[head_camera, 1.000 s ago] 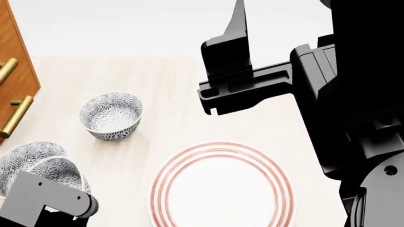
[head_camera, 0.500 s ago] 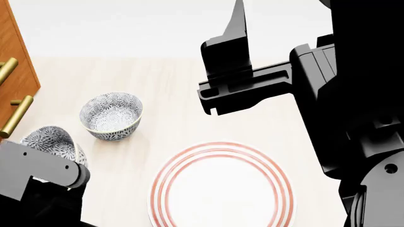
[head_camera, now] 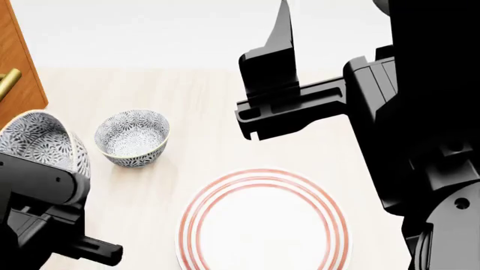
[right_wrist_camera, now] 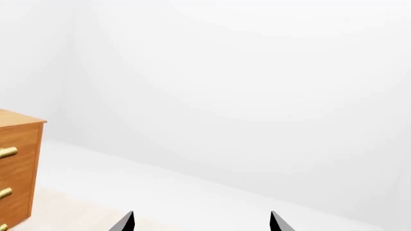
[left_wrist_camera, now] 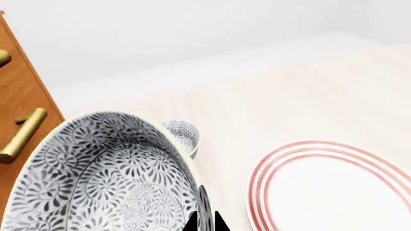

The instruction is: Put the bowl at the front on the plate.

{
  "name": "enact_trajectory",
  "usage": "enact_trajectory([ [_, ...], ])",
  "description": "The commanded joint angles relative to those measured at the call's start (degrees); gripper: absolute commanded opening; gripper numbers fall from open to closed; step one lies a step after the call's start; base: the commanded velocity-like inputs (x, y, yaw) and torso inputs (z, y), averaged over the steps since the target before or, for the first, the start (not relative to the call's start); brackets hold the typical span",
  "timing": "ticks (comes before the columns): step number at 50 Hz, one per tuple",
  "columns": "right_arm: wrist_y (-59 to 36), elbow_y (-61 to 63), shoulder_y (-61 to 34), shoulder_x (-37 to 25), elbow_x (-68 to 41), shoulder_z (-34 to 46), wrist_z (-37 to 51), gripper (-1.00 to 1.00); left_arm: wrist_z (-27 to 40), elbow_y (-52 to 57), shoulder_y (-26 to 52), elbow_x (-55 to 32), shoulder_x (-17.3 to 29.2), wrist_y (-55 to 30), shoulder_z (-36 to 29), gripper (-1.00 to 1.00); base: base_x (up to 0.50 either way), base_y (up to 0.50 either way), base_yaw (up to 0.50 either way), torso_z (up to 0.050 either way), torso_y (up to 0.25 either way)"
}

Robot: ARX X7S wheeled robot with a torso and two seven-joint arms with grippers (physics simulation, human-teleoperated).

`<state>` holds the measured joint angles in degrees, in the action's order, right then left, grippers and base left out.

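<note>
SETTING: simulated home kitchen or dining area | EVIDENCE: pale wood-grain counter (head_camera: 202,101) carrying patterned ceramic bowls (head_camera: 132,138) and a red-ringed plate (head_camera: 262,225) | wooden cabinet (right_wrist_camera: 16,168) with brass drawer handles (left_wrist_camera: 24,134) beside the counter | plain white walls (right_wrist_camera: 257,96), flat rendered surfaces

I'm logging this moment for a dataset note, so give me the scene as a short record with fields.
held bowl: the bowl lifted off the table, tilted, in the left gripper
plate: the plate bare, flat on the table
other bowl: second patterned bowl upright on the table, apart from the plate
right gripper: the right gripper raised, open, holding nothing
cabinet: wooden cabinet with brass handles at the left
</note>
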<state>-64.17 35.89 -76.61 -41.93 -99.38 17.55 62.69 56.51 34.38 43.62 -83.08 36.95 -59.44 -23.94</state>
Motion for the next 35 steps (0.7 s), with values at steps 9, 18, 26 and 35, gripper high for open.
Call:
enact_trajectory([
  [9,0.77,0.65,0.39,-0.66,-0.31,0.32,0.45,1.00,-1.06,1.36,2.78,4.27,-0.70,1.01,-0.18,-1.00,0.00,0.00,0.00,0.000,0.000],
  [18,0.99,0.60,0.41,-0.84,-0.23,0.54,0.26,1.00,-2.86,0.11,6.96,4.51,-2.10,-0.77,-2.06,-1.00,0.00,0.00,0.00,0.000,0.001],
  [26,1.16,0.45,0.25,-0.96,-0.10,0.72,-0.02,1.00,-4.85,-1.16,10.38,5.41,-2.95,-1.73,-3.23,-1.00,0.00,0.00,0.00,0.000,0.000],
  [35,1.44,0.39,0.56,-0.98,0.69,0.82,-0.89,1.00,-8.85,-3.76,13.21,8.51,-3.92,-1.88,-5.22,-1.00,0.00,0.00,0.00,0.000,0.001],
])
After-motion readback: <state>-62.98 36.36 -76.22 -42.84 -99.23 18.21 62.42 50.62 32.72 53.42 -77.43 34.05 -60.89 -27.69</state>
